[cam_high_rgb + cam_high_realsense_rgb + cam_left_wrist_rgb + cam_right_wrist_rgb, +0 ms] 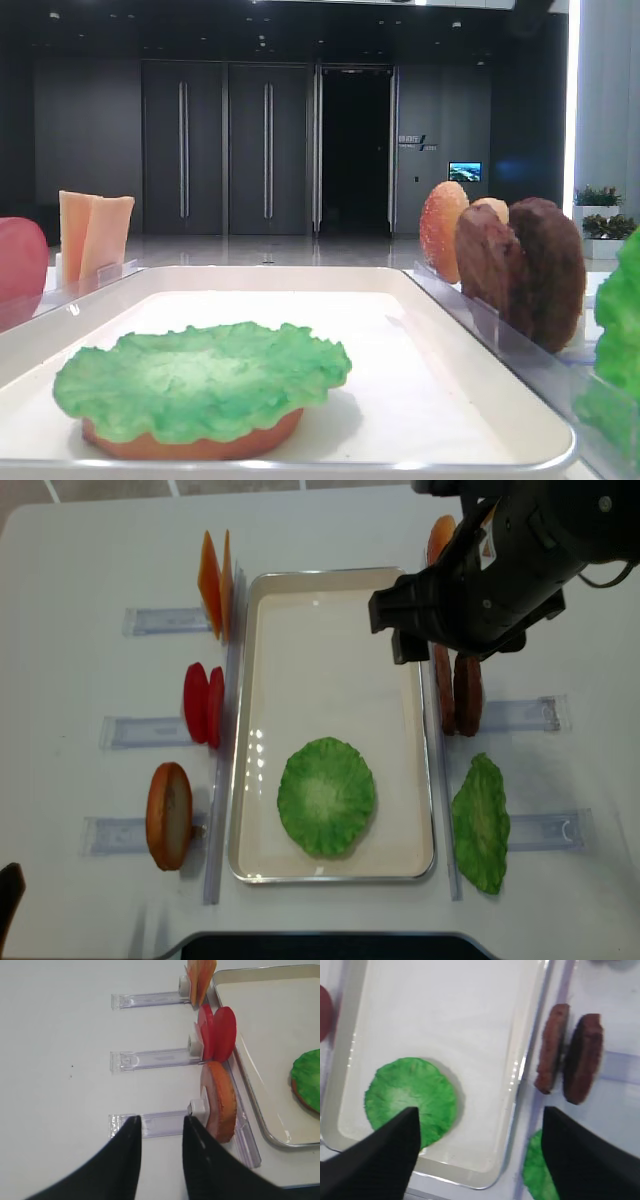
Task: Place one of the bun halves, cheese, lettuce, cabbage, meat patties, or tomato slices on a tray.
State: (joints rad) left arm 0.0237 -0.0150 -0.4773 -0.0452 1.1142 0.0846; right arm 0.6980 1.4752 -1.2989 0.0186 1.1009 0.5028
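Note:
The lettuce [326, 796] lies flat on a bun half [190, 445] at the near end of the white tray [330, 630]. My right gripper [480, 1135] hangs open high above the tray's far right corner, with nothing between its fingers. The right arm [480, 580] covers the tray's far right side. Two meat patties [467, 695] stand on edge in a clear rack just right of the tray. My left gripper [160, 1119] hovers over the table left of the tray, its fingers a little apart and empty. An upright bun half [220, 1100] stands just to its right.
Left of the tray, clear racks hold cheese [215, 580] and tomato slices [203, 703] on edge. On the right, another green leaf [481, 823] stands in a rack near the front, and a speckled bun [443, 230] stands behind the patties.

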